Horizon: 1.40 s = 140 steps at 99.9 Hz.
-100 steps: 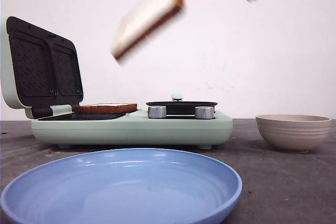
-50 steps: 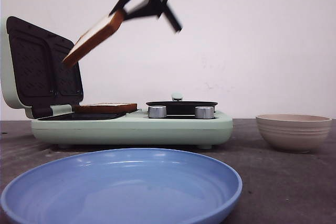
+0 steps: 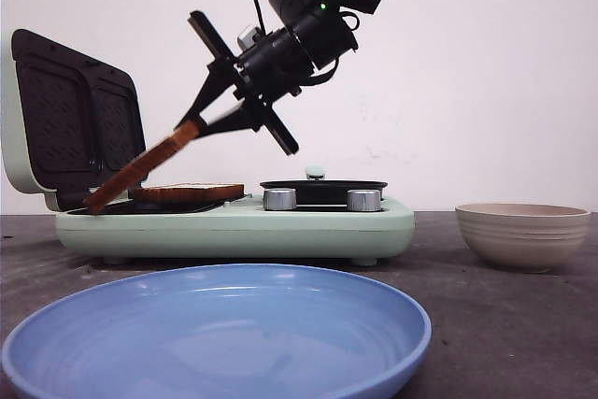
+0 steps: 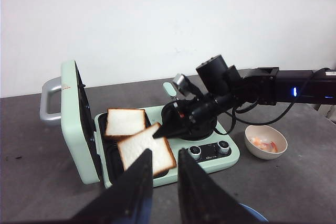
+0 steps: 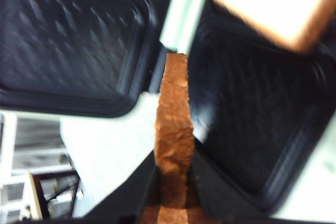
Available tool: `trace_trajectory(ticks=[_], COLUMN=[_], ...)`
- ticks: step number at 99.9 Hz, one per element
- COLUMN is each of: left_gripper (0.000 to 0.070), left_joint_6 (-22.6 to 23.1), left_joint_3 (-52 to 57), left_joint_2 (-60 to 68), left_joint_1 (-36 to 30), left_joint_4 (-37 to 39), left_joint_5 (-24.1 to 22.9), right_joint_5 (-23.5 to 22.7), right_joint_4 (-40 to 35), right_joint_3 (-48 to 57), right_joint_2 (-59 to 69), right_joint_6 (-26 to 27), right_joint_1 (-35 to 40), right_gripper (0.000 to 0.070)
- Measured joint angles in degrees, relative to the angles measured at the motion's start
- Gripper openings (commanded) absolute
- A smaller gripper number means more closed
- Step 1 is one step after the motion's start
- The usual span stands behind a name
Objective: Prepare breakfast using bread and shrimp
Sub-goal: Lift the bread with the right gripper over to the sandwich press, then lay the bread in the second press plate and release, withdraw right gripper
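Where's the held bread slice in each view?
Front: held bread slice tilts down from the right gripper onto the sandwich maker, left of centre.
Left wrist: low centre, overlapping the flat slice.
Right wrist: edge-on, centre.
Shared landmark: the flat slice.

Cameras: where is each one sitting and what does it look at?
Front view: low on the table behind the blue plate, facing the sandwich maker; shows the right gripper.
Left wrist: high, looking down past the left gripper.
Right wrist: close above the grill plates, along its fingers.
All show the held bread.
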Motion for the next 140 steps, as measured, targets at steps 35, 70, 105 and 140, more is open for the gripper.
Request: trace_trajectory(ticks=[35, 70, 105, 140], left_gripper=[0.0000, 0.0000, 0.0000, 0.0000], left_joint_6=[0.0, 0.0, 0.0, 0.0], left_joint_3=[0.0, 0.0, 0.0, 0.0], left_joint_2=[0.0, 0.0, 0.0, 0.0], left_joint_1=[0.0, 0.0, 0.0, 0.0], left_joint_4=[0.0, -1.4, -1.5, -1.6], left_joint_5=[0.0, 0.0, 0.0, 1.5], right_joint_5=[-1.3, 0.3, 0.3, -5.8], right_joint_4=[4.3, 4.3, 5.2, -1.6], right_joint_3=[0.2, 0.2, 0.2, 12.2], right_joint_2=[1.9, 3.0, 3.0, 3.0], right_joint_6=[7.1, 7.5, 7.6, 6.4], right_joint_1=[0.0, -0.5, -1.9, -6.5], right_gripper=[0.0000, 0.0266, 0.0624, 0.0552])
